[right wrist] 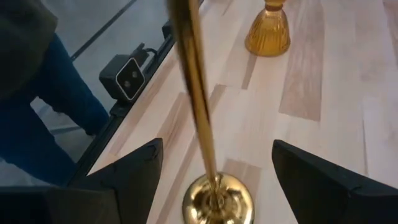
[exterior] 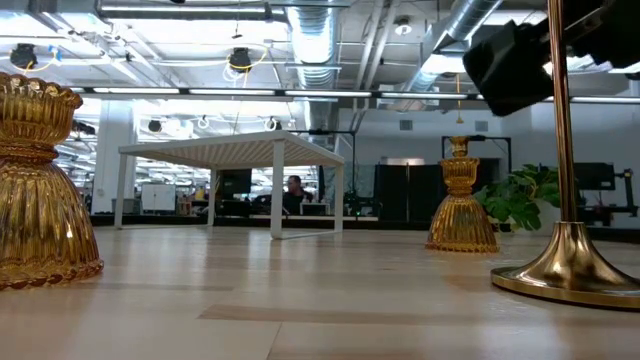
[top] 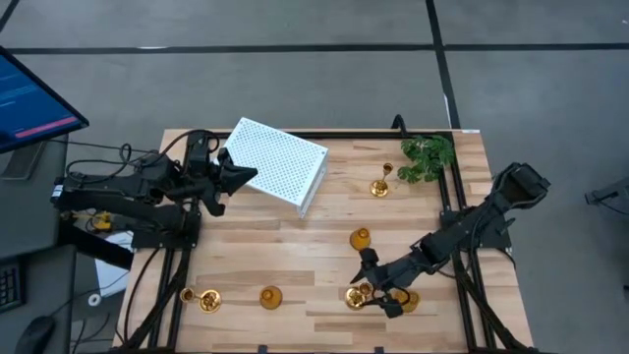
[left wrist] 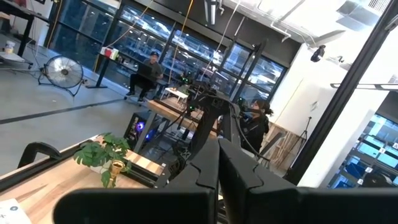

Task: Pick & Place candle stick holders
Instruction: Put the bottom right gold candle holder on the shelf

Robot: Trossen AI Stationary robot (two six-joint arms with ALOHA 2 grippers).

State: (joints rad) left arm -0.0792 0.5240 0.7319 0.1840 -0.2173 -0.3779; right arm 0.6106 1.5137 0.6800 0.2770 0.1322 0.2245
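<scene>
Several gold candle stick holders stand on their bases on the wooden table (top: 295, 246). A tall-stemmed one (top: 359, 295) stands near the front edge, right of the middle. My right gripper (top: 378, 283) is open, a finger on either side of its thin stem (right wrist: 196, 93) above the round base (right wrist: 217, 202), touching neither. A short bell-shaped holder (top: 360, 237) stands just behind it, and another (top: 408, 300) is partly hidden by the gripper. My left gripper (top: 236, 172) is shut on nothing and hangs above the far left of the table.
A white perforated stand (top: 280, 162) is at the back left, and a green plant (top: 428, 155) at the back right with a tall holder (top: 381, 184) beside it. Near the front left are a tall holder (top: 201, 298) and a short one (top: 270, 296).
</scene>
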